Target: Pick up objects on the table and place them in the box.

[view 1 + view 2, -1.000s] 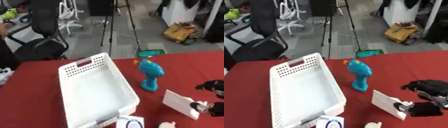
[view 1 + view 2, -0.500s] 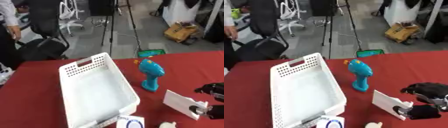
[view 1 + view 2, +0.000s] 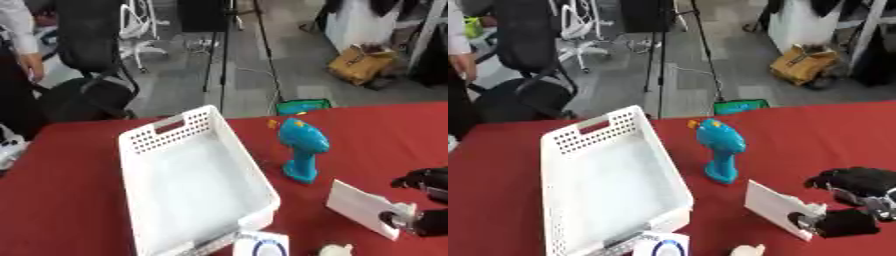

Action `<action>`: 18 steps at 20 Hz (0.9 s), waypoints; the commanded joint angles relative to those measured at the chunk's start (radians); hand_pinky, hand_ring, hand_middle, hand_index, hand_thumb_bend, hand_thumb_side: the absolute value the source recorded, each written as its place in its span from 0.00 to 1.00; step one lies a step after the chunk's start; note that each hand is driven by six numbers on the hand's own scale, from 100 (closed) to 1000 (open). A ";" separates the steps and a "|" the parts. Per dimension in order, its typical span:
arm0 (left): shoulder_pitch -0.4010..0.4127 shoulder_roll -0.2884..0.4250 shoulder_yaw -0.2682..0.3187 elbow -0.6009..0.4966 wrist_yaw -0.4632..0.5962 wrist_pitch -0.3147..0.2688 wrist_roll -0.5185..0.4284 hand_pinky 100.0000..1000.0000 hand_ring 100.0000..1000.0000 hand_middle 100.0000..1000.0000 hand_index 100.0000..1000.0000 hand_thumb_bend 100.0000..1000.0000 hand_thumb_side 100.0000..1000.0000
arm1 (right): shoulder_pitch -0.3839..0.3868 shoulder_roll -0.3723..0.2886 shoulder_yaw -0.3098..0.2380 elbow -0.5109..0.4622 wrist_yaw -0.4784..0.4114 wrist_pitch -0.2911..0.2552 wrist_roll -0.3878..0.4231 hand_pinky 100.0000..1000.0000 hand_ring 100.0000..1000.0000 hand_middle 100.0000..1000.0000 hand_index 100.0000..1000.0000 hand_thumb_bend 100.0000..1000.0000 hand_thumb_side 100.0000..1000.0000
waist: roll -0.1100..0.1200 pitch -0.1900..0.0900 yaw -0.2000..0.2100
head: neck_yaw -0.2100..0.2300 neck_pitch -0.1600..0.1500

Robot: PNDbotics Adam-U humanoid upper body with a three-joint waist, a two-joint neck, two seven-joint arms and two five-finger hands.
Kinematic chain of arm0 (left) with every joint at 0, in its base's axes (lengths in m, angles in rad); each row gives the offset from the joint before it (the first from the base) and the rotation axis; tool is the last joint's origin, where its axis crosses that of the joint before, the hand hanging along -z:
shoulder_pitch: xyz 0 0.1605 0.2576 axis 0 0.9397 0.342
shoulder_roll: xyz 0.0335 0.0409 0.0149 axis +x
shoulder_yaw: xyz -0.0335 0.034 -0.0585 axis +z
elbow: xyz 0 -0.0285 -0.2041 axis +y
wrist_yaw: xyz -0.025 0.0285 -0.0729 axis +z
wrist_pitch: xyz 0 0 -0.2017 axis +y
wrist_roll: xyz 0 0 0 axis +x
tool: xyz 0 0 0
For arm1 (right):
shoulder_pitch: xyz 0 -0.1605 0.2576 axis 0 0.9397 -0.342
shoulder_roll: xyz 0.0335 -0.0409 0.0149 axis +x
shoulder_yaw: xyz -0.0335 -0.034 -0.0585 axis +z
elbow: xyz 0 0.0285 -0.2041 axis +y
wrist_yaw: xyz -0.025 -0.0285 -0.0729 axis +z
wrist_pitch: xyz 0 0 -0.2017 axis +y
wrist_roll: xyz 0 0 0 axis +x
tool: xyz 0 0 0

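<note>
A white perforated box [image 3: 562, 150] stands on the red table [image 3: 798, 130] at the left, with nothing inside it. A blue toy drill [image 3: 720, 148] stands upright just right of the box. My right hand [image 3: 852, 202] comes in from the right edge, black, with its thumb and fingers spread at a flat white card [image 3: 773, 207] that is tilted up on edge. A square-cornered white thing with a blue ring on it and a small white thing [image 3: 748, 250] lie at the near edge. My left hand shows in no view.
Beyond the table's far edge is grey floor with a black office chair [image 3: 522, 75], a tripod [image 3: 671, 50], a green and blue object [image 3: 738, 106] and a tan bag [image 3: 807, 61].
</note>
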 commanded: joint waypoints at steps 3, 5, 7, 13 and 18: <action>-0.013 0.018 0.000 -0.010 0.002 0.000 -0.003 0.63 0.59 0.58 0.70 0.00 0.92 | -0.020 -0.016 -0.002 0.026 0.009 -0.012 0.005 1.00 1.00 0.89 0.99 0.35 0.98 | -0.003 -0.012 0.003 | -0.002 -0.017; -0.013 0.018 0.000 -0.010 0.003 0.000 -0.003 0.63 0.59 0.58 0.70 0.00 0.91 | -0.024 -0.012 -0.002 0.040 0.007 -0.018 0.007 1.00 1.00 0.89 0.98 0.36 0.98 | -0.002 -0.011 0.004 | -0.002 -0.018; -0.012 0.017 0.000 -0.010 0.003 0.000 -0.003 0.63 0.59 0.58 0.70 0.00 0.92 | -0.027 -0.010 -0.002 0.052 0.006 -0.025 0.006 1.00 1.00 0.89 0.98 0.36 0.97 | -0.002 -0.011 0.004 | -0.001 -0.019; -0.012 0.016 0.001 -0.010 0.004 0.001 -0.003 0.63 0.59 0.58 0.70 0.00 0.92 | -0.035 -0.001 0.004 0.097 -0.005 -0.050 0.014 1.00 1.00 0.89 0.98 0.37 0.97 | 0.001 -0.008 0.008 | -0.001 -0.019; -0.011 0.015 0.001 -0.010 0.005 0.001 -0.003 0.63 0.59 0.58 0.70 0.00 0.91 | -0.040 0.004 0.010 0.116 -0.008 -0.061 0.021 1.00 1.00 0.89 0.97 0.37 0.98 | 0.002 -0.006 0.009 | 0.000 -0.018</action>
